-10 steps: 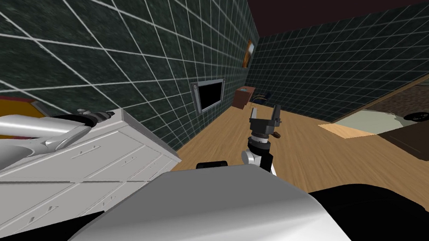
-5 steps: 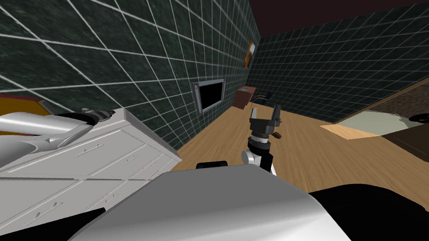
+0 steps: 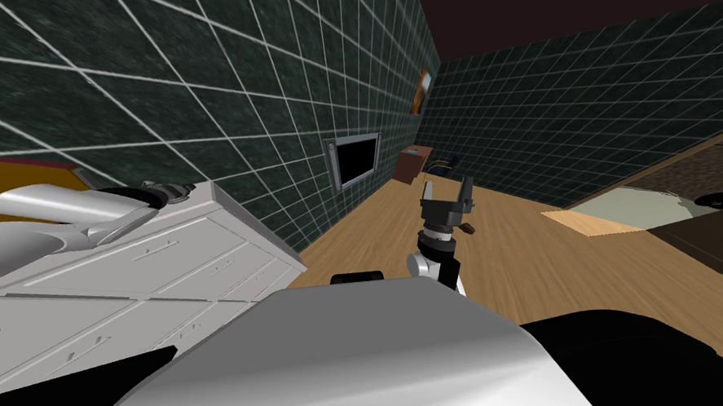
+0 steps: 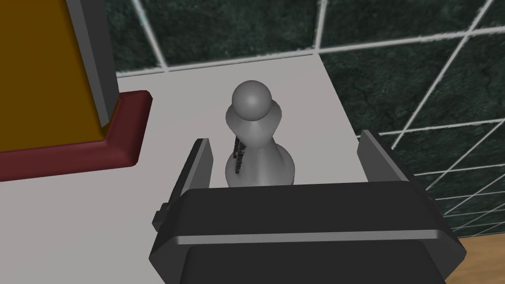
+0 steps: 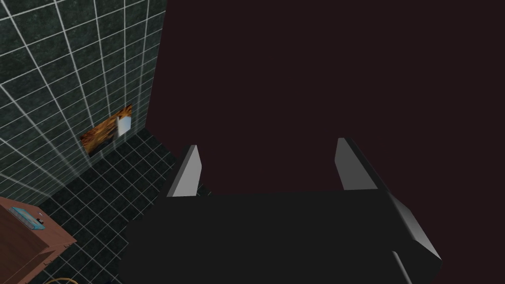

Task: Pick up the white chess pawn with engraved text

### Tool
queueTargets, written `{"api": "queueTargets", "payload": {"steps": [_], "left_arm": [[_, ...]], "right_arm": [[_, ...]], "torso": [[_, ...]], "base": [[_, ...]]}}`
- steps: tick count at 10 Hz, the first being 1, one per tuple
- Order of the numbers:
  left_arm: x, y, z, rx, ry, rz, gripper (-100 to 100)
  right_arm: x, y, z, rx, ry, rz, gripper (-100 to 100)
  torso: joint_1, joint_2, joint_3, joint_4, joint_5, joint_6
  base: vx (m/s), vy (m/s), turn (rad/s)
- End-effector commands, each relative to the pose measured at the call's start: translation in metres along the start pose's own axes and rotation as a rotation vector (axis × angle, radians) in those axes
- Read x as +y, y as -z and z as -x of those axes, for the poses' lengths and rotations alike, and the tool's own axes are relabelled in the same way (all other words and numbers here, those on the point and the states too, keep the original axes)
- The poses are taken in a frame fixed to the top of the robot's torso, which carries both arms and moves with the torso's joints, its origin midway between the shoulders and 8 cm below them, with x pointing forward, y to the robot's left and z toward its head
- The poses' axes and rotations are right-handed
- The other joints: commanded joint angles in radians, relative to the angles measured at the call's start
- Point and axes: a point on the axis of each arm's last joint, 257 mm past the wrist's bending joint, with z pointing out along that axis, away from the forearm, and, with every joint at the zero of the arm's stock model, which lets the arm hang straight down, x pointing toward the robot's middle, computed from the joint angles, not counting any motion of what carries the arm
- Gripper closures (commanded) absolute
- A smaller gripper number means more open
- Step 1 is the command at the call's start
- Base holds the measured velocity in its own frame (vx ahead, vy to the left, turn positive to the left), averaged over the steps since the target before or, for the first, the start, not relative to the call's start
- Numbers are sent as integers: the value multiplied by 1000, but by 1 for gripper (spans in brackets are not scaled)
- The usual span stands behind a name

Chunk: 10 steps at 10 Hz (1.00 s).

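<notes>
A pale grey chess pawn [image 4: 256,133] with dark lettering down one side stands upright on the white cabinet top [image 4: 74,222], near the corner by the dark tiled wall. My left gripper [image 4: 285,140] is open, a finger on each side of the pawn's base and clear of it; the gripper body hides the pawn's foot. In the head view my left arm reaches out to the left over the cabinet [image 3: 183,263], its gripper [image 3: 181,190] at the far edge. My right gripper [image 3: 446,194] is held up in the middle, open and holding nothing.
An orange block on a dark red base [image 4: 74,158] stands on the cabinet top close beside the pawn. The tiled wall [image 4: 419,74] runs right behind it. Wooden floor [image 3: 527,260] stretches ahead, with a small brown cabinet [image 3: 411,165] at the far wall.
My left arm has edged slightly further over the cabinet and the head view has shifted a little. The right arm has not moved.
</notes>
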Motion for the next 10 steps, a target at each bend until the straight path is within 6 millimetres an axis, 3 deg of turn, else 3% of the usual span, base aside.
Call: {"api": "queueTargets", "payload": {"steps": [1, 2, 3, 4, 5, 8, 9, 10], "left_arm": [[3, -2, 8, -14, -21, -1, -100], [-5, -3, -9, 12, 9, -13, -100], [6, -4, -13, 16, -2, 0, -100], [4, -5, -1, -4, -27, -5, -100], [-2, -5, -22, 29, 5, -13, -100], [2, -6, -17, 20, -18, -10, -100], [2, -6, -17, 19, -20, -10, 100], [2, -6, -17, 19, -19, -10, 100]], "right_arm": [[0, 0, 0, 0, 0, 0, 0], [0, 0, 0, 0, 0, 0, 0], [0, 0, 0, 0, 0, 0, 0], [0, 0, 0, 0, 0, 0, 0], [0, 0, 0, 0, 0, 0, 0], [0, 0, 0, 0, 0, 0, 0], [0, 0, 0, 0, 0, 0, 0], [0, 0, 0, 0, 0, 0, 0]], "torso": [[0, 0, 0, 0, 0, 0], [0, 0, 0, 0, 0, 0], [0, 0, 0, 0, 0, 0], [0, 0, 0, 0, 0, 0], [0, 0, 0, 0, 0, 0], [0, 0, 0, 0, 0, 0], [0, 0, 0, 0, 0, 0], [0, 0, 0, 0, 0, 0]], "base": [[0, 0, 0], [-10, 5, 37], [-11, 5, 32], [0, 0, 0], [-9, 5, 39], [-6, 2, 9], [0, 0, 0], [0, 0, 0]]}}
